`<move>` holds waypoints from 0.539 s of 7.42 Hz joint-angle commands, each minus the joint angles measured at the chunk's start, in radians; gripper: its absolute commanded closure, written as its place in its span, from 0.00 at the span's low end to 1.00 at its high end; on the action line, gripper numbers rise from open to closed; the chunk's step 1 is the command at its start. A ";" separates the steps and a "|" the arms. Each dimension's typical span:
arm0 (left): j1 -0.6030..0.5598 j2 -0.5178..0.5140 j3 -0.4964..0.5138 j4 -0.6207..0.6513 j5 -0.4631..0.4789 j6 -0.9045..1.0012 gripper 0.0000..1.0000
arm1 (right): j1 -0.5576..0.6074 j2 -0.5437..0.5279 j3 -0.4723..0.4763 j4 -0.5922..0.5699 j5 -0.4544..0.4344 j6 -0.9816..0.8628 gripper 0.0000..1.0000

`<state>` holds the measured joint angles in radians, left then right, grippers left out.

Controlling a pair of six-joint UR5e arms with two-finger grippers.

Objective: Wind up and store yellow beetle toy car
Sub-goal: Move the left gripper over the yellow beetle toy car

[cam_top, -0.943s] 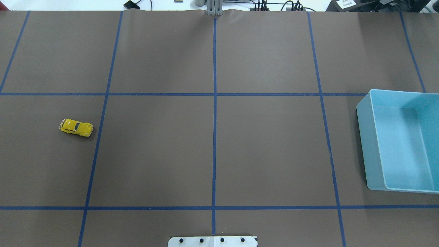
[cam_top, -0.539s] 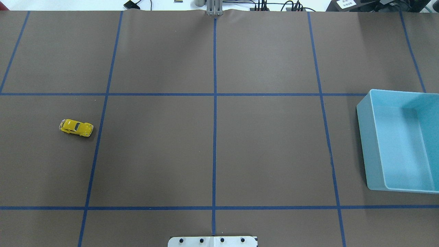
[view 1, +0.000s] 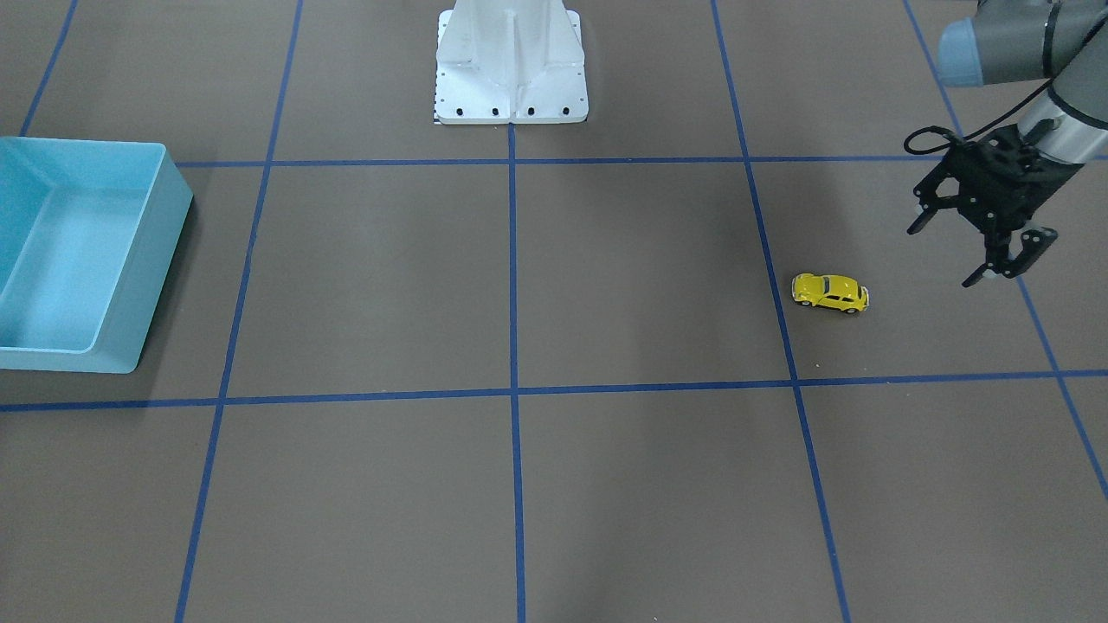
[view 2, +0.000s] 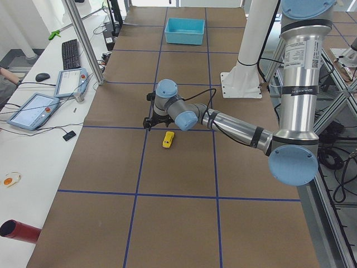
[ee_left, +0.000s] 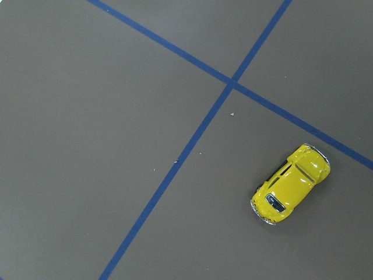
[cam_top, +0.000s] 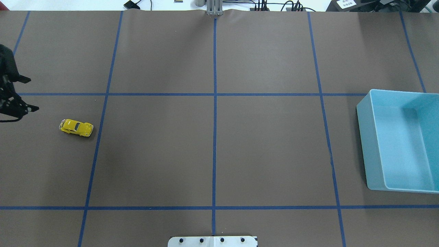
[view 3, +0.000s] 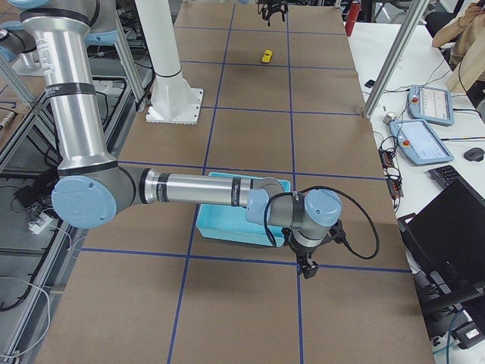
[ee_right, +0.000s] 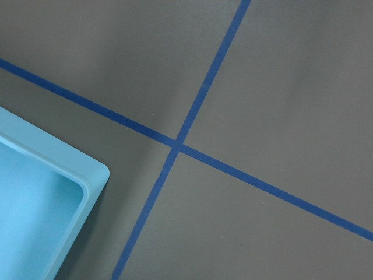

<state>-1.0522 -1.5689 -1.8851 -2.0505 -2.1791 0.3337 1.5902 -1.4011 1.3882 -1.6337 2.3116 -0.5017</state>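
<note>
The yellow beetle toy car (cam_top: 76, 127) stands on its wheels on the brown mat in the left half of the table, also seen at the car (view 1: 830, 292) and the car (ee_left: 290, 184). My left gripper (cam_top: 30, 94) hovers open at the overhead view's left edge, beyond the car and apart from it; the left gripper (view 1: 939, 258) holds nothing. A light blue bin (cam_top: 363, 109) sits empty at the right edge. My right gripper (view 3: 307, 265) hangs just past the bin's corner (ee_right: 87, 175), and it is open.
Blue tape lines divide the mat into squares. The white robot base (view 1: 511, 61) stands at the middle of the robot's edge. A side desk with tablets (view 2: 33, 109) and a keyboard (view 2: 70, 53) runs along the far side of the table.
My left gripper has come into the overhead view at its left edge. The car and the bin have not moved.
</note>
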 commanded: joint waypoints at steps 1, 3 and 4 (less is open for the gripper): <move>0.122 -0.010 0.004 -0.011 0.094 0.001 0.00 | -0.001 -0.001 -0.005 0.000 0.000 0.000 0.00; 0.179 -0.013 -0.008 0.012 0.107 -0.002 0.00 | -0.001 -0.002 -0.003 0.000 0.000 0.000 0.00; 0.185 -0.052 -0.023 0.101 0.108 -0.001 0.00 | -0.001 -0.001 0.002 0.000 0.000 0.000 0.00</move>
<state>-0.8835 -1.5885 -1.8944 -2.0231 -2.0785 0.3324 1.5892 -1.4030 1.3856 -1.6337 2.3117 -0.5016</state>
